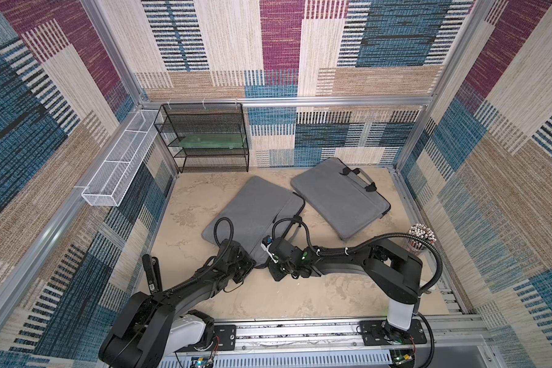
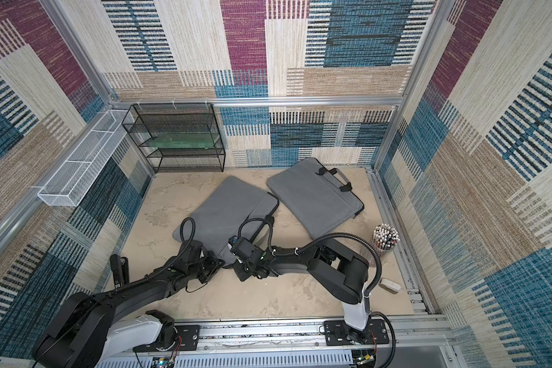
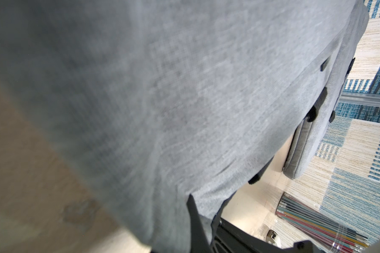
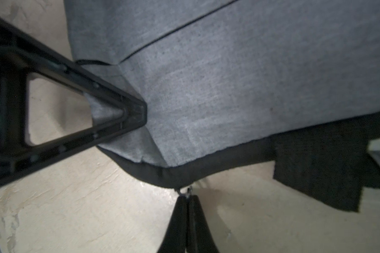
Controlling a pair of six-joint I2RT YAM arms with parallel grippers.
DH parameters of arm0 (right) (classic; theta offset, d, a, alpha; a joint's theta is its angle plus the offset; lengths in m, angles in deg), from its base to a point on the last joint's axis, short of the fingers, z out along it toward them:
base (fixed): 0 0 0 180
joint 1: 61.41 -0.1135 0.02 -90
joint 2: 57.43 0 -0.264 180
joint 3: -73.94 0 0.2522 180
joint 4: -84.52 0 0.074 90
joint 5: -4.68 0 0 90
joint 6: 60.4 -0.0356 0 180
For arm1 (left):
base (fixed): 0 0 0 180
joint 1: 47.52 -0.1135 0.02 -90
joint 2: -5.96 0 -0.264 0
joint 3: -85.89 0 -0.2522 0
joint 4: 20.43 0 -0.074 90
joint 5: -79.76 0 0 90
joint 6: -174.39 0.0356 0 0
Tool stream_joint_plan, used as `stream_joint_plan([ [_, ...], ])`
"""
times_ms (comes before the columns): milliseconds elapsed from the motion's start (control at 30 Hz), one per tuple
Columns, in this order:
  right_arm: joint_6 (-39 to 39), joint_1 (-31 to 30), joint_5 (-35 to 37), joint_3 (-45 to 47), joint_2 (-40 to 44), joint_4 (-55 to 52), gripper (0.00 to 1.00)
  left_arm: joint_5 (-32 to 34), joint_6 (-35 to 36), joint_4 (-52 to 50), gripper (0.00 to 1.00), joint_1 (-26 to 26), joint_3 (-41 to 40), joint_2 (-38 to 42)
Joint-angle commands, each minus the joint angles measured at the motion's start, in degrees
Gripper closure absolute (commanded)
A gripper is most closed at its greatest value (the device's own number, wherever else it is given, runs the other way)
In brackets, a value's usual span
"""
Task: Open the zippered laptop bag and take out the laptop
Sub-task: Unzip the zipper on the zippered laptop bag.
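At table [image 1: 300, 302] ctr: laptop bag [image 1: 252, 213], grey, lying flat; long axis runs from near corner away twd back wall, slightly slanted.
Back-right of it: second grey bag [image 1: 338, 197], just beside, no gripper on it.
Laptop: not visible; judged inside gripped bag.
L gripper [image 4: 138, 114]: clamped on fabric at bag's near corner.
R gripper [image 4: 187, 198]: fingers together, tips pinching zip pull [image 4: 189, 190], near L gripper.
Key relation: both hands at near corner; rest of bag stretches away from them; R arm judged puller, L anchor.
Zip extent: cannot tell.
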Motion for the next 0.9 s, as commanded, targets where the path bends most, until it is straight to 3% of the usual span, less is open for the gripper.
stream_joint_plan([
  [0, -0.85, 0.11, 2.28, 0.15, 0.50, -2.01, 1.00, 3.62, 0.51, -10.84, 1.00, -0.06, -0.62, -0.29],
  [867, -2.88, 4.83, 4.23, 1.55, 0.64, -0.13, 1.00, 6.24, 0.00, -12.77, 1.00, -0.06, 0.27, -1.48],
])
